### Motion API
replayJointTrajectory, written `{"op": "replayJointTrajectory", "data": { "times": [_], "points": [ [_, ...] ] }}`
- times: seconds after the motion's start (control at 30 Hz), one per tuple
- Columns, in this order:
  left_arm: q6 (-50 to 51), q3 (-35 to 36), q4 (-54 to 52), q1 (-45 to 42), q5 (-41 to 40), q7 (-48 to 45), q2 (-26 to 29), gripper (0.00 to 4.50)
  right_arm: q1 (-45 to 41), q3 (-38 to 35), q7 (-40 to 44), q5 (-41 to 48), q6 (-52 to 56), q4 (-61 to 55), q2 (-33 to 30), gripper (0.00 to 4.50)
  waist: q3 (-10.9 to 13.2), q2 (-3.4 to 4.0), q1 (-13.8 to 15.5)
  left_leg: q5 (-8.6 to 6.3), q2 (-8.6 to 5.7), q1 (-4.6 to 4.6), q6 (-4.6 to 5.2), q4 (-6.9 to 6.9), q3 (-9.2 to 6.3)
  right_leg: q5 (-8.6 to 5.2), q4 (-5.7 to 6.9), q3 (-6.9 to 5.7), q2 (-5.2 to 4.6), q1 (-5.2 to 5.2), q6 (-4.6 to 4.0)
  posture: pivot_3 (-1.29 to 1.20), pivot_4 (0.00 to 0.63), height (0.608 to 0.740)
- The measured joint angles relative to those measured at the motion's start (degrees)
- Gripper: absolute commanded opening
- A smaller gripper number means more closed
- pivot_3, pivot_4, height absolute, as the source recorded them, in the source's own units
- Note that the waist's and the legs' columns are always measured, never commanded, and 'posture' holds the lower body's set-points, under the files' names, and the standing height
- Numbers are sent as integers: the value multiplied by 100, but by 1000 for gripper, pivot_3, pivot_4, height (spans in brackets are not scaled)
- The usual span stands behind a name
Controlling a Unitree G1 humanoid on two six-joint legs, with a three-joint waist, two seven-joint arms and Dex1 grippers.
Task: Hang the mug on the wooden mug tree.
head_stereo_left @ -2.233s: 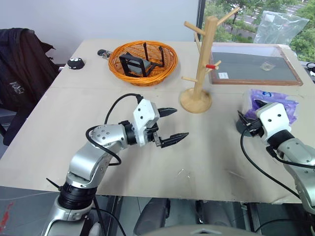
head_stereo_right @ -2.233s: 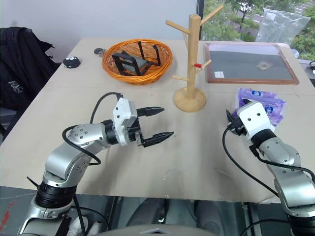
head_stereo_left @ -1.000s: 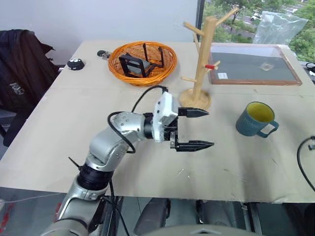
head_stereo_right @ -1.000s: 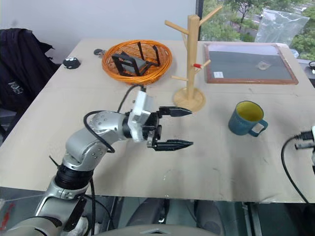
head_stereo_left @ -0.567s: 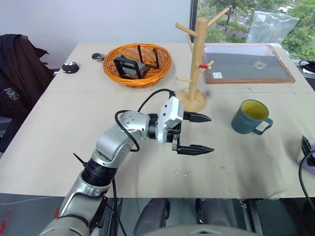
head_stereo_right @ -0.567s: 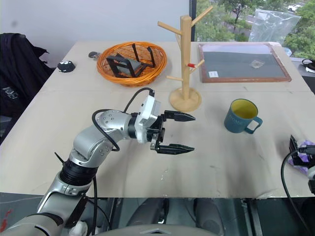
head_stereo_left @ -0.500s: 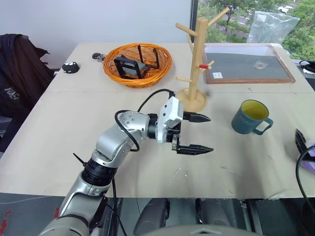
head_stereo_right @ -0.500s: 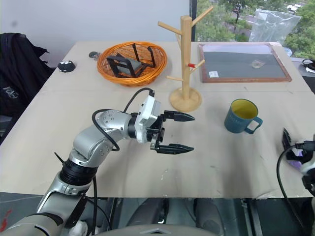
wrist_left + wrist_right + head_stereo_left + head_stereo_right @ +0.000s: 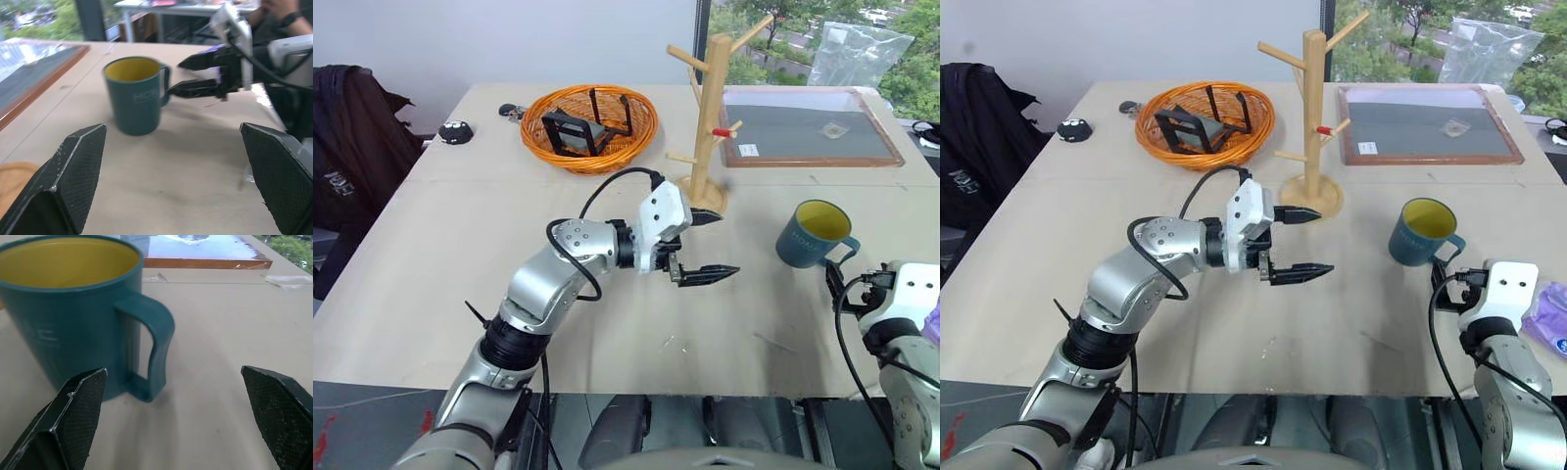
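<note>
Teal mug [image 9: 814, 234] stands upright on the table [image 9: 440, 255], right of the wooden mug tree [image 9: 706, 127], handle toward my right gripper [image 9: 195, 76]. Its fingers gape wide, aligned for the handle. Left gripper [image 9: 703, 245] hovers wide, empty, clear.

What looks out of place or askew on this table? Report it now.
Nothing stands out. The mug stands upright on the table, unspilled, with the open right gripper facing its handle. The wooden mug tree is upright with bare pegs. The orange basket sits level, holding a dark stand. The left gripper hovers open.
</note>
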Motion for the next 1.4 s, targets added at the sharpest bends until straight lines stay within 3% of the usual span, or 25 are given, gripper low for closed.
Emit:
{"op": "replayJointTrajectory", "data": {
  "times": [0.17, 0.27, 0.5, 0.53, 0.87, 1.0, 1.13, 1.27, 1.4],
  "points": [
    [130, -136, -112, -51, 136, 196, -59, 4500, -314, 39, -86, -93, -186, 560, 0, 4451, 0, 0, -3, 0, 0, 0, 0, 0, 2, 0, 0, 1, 1, -2, 0, 0, 150, 740],
    [130, -136, -112, -50, 185, 223, -62, 4500, -391, 52, -91, -131, -294, 772, -1, 3747, 0, 0, -4, 0, 0, 0, 0, -1, 2, 0, 1, 1, 1, -2, 0, 0, 150, 740],
    [64, -142, -112, 80, 279, 255, -74, 4500, -773, 57, -77, -243, -836, 1615, -11, 358, 0, 0, -8, 0, 0, 0, -1, -2, 6, 0, 2, 5, 1, -6, 0, 0, 150, 740],
    [57, -142, -112, 109, 294, 260, -72, 4500, -783, 57, -43, -240, -905, 1683, -39, 65, 0, 0, -4, 0, 0, -1, -1, -2, 6, 0, 2, 5, 1, -6, 0, 0, 150, 740],
    [-353, -108, -111, 376, 454, 363, -144, 4500, -813, 58, 914, 277, -1022, 1734, -584, 65, 0, 1, -8, 0, 0, -1, 0, -2, 9, 1, 3, 8, 1, -6, 0, 0, 150, 740],
    [-720, 413, -53, 809, 198, 360, -310, 4500, -849, 75, 1672, 917, -380, 1176, -1475, 65, 4, 9, -25, -1, 3, 0, 2, -2, 11, 1, 3, 10, 1, -7, 0, 0, 150, 740],
    [-1326, 1060, 106, 1431, -349, 49, -475, 4500, -1566, 72, 2098, 1648, 874, 570, -2745, 65, 12, 14, -19, -12, 3, -3, 22, 3, 10, 1, 2, 5, -4, -4, 0, 0, 150, 740],
    [-1915, 1682, 387, 1579, -584, -35, -600, 4500, -2671, 260, 2344, 2322, 1900, 271, -3579, 65, 14, 9, 12, -13, 2, -10, 23, 7, -4, 1, -1, -11, -7, -4, -1, 0, 150, 740],
    [-2465, 2167, 639, 1633, -627, 10, -653, 4500, -3598, 737, 2401, 2624, 2609, 186, -3922, 65, 12, 0, 31, -7, 1, -25, 13, 11, -17, 1, -18, -25, -10, -7, -1, 0, 150, 740]
  ]
}}
